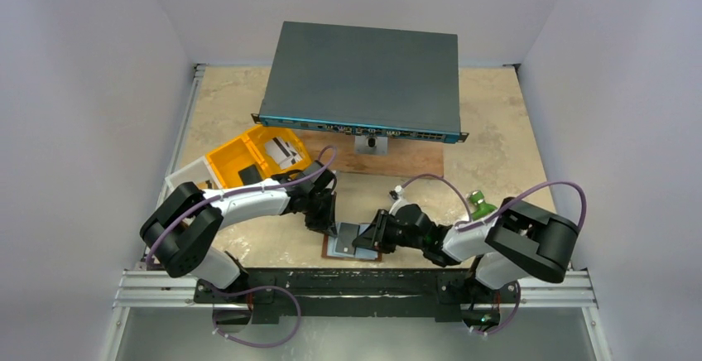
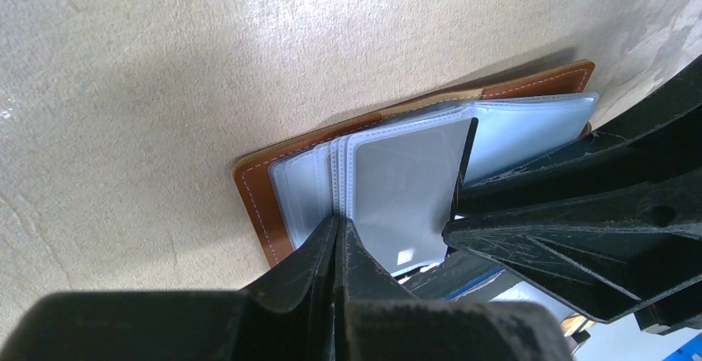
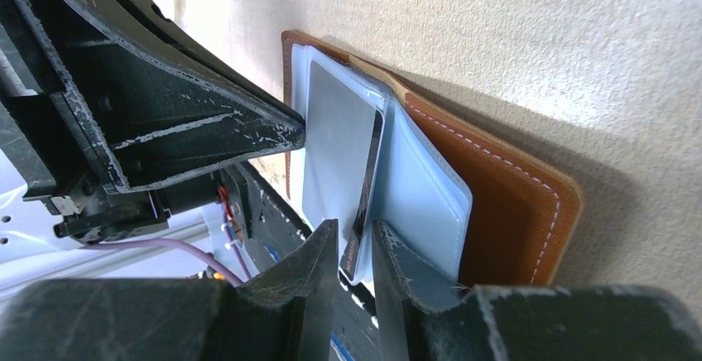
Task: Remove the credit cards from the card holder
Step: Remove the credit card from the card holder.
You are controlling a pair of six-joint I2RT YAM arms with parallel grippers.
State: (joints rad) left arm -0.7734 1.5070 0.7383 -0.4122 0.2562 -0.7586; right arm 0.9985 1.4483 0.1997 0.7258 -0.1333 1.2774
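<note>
Card holder [image 1: 346, 245] lies open and flat on the surface [image 1: 232, 104] at the near edge. It sits between the two arms, brown leather down and pale clear pockets up.

Left gripper [image 1: 325, 222]: jaws together, tips down at the left edge of the grey pocket. Cannot tell whether a pocket leaf is pinched between them.

Right gripper [image 1: 374, 237]: jaws slightly open around the edge of a thin black credit card [image 3: 368, 179]. The card lies flat, with only its edge out of the grey pocket beside the fold.

Surroundings:
- The two grippers crowd each other over the holder, nearly touching.
- Yellow tray [image 1: 222, 162] is behind the left arm and holds white striped cards [image 1: 286, 152] and a dark one [image 1: 248, 175].
- Clear box [image 1: 184, 180] is just left of the tray.
- Network switch [image 1: 364, 75] is at the far side on a wooden board [image 1: 406, 161], well apart from the holder.
- Green object [image 1: 478, 205] is next to the right forearm.

View differences:
- Top external shows the layout but hides most of the holder under the grippers.
- Left wrist shows its own closed tips [image 2: 339, 233], the holder's stitched leather rim [image 2: 257, 195] and the stacked pocket leaves. The card [image 2: 465, 158] appears as a dark sliver, with the right gripper [image 2: 463, 220] hard against it.
- Right wrist shows the card between its own fingers [image 3: 389, 270], and the left gripper [image 3: 281, 133] touching the grey pocket.
</note>
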